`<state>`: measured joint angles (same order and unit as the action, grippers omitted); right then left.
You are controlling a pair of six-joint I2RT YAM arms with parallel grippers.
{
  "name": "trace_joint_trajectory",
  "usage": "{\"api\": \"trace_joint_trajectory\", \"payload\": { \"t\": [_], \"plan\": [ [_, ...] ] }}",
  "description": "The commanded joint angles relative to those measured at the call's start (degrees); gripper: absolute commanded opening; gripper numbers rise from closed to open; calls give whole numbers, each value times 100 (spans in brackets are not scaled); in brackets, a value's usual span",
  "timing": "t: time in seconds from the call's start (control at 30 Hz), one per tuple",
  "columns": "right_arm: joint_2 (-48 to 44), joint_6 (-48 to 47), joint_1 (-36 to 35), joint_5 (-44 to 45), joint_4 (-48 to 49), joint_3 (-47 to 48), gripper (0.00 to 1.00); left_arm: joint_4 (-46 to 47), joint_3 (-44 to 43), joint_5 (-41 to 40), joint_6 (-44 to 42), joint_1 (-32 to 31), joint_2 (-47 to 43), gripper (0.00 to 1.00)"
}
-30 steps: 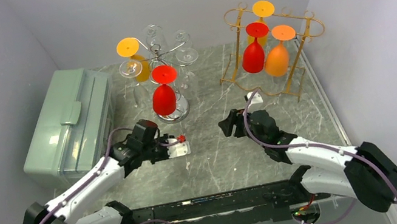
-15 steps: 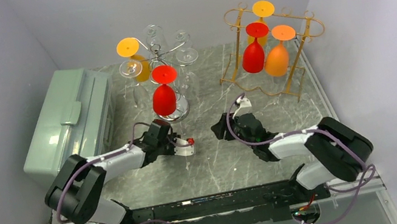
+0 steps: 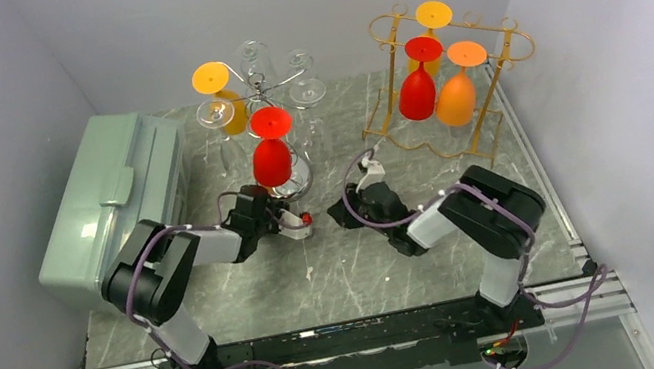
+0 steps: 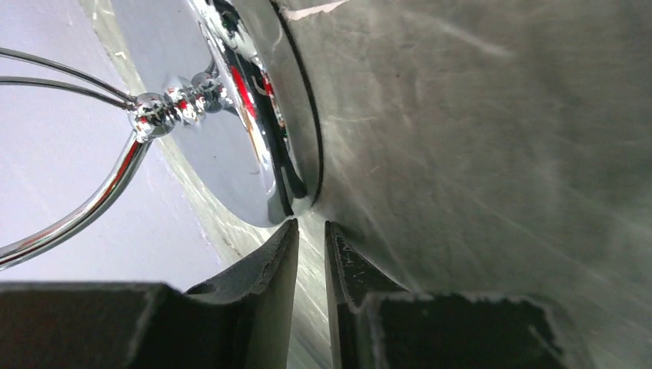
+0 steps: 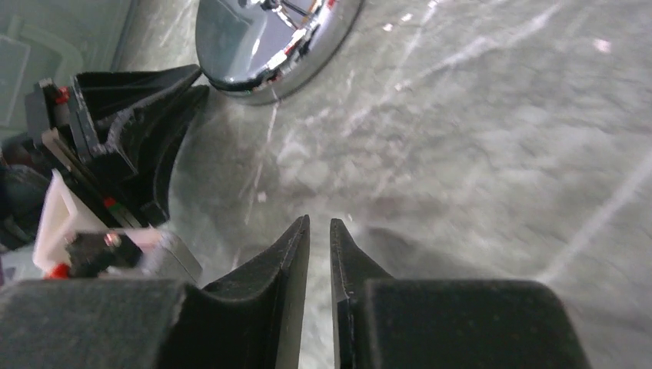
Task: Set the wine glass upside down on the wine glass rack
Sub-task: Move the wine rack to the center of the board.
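The red wine glass (image 3: 271, 161) hangs bowl-down on the chrome rack (image 3: 256, 81) at upper centre, and both pairs of jaws, nearly clenched on nothing, sit low by its base (image 4: 265, 123), where one nudge could topple it.

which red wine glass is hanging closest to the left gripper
The red wine glass on the chrome round-based rack, just behind the left gripper; the other red glass hangs on the gold wire rack, farther back right.
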<state>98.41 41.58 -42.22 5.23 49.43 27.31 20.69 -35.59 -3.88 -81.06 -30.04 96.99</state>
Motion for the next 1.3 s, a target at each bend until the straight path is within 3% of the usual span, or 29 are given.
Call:
{"api": "trace_joint_trajectory", "payload": {
  "t": [0.0, 0.4, 1.1, 1.27],
  "plan": [
    [646, 485, -32, -190, 590, 760, 15, 408, -6, 145, -327, 92, 324, 25],
    [2370, 1528, 17, 52, 839, 2119, 0, 738, -272, 471, -242, 280, 685, 24],
    [3183, 2338, 469, 540, 1027, 2875, 0, 1168, -1329, 919, -156, 411, 1760, 23],
    [3172, 2245, 592, 791, 528, 3224, 0, 1073, -1640, 959, -107, 420, 1948, 23]
  ]
}}
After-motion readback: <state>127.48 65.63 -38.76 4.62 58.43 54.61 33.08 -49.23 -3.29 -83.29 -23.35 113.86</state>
